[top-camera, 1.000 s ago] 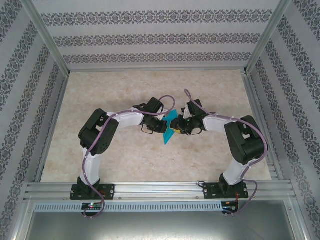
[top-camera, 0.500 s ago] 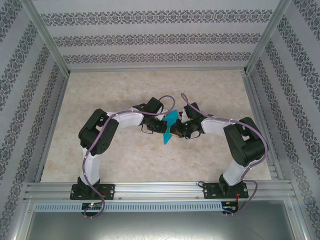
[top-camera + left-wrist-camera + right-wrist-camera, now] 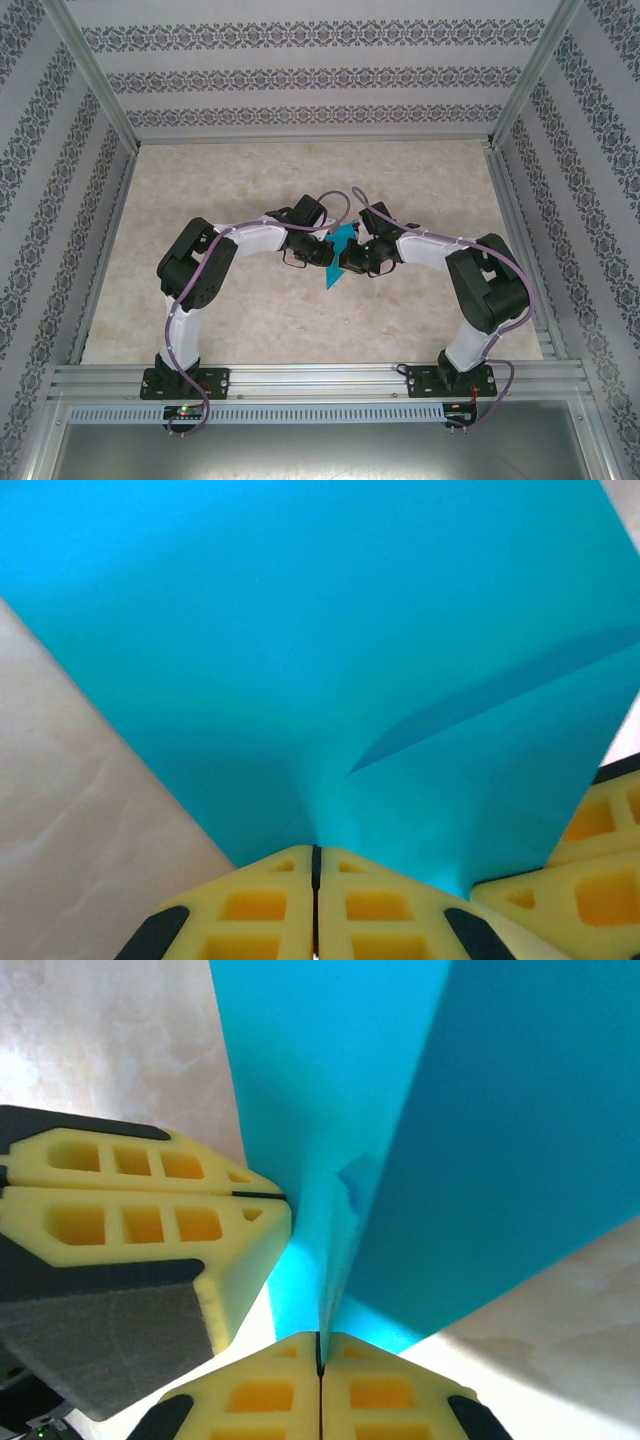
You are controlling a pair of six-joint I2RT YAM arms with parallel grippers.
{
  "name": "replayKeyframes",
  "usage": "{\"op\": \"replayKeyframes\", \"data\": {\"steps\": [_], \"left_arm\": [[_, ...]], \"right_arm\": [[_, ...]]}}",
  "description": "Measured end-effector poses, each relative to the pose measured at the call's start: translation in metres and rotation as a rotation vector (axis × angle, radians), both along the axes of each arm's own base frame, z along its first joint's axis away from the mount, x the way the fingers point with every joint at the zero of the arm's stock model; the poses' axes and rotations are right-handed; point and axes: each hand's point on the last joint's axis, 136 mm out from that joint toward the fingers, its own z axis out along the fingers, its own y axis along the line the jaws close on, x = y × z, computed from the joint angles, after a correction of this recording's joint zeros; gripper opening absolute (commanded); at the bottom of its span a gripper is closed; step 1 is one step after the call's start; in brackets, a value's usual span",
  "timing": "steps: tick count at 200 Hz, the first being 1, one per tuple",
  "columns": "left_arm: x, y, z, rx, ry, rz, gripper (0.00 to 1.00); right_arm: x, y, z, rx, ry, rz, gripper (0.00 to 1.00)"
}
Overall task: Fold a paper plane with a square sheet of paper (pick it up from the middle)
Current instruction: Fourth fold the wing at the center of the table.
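Framing the marbled table, patterned walls surround the pinched paper.

From above, the teal paper is too small for its folds to be made out; in both wrist views its edges run off frame.
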Motion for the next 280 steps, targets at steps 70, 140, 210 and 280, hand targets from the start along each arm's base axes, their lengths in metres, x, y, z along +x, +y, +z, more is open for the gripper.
{"op": "replayKeyframes", "data": {"steps": [70, 140, 210, 280], "left_arm": [[0.0, 0.0, -0.001, -0.022, 0.001, -0.002, 0.09], [0.0, 0.001, -0.001, -0.054, 0.01, 0.006, 0.09], [0.0, 0.002, -0.001, -0.061, 0.014, 0.007, 0.08], [0.0, 0.001, 0.0, -0.062, 0.015, 0.006, 0.09]], "right_arm": [[0.006, 0.009, -0.004, 0.035, 0.015, -0.001, 0.07], [0.007, 0.011, -0.003, 0.053, 0.015, -0.001, 0.18], [0.017, -0.004, 0.01, 0.067, -0.013, -0.043, 0.21], [0.025, -0.014, 0.017, 0.073, -0.034, -0.069, 0.16]]}}
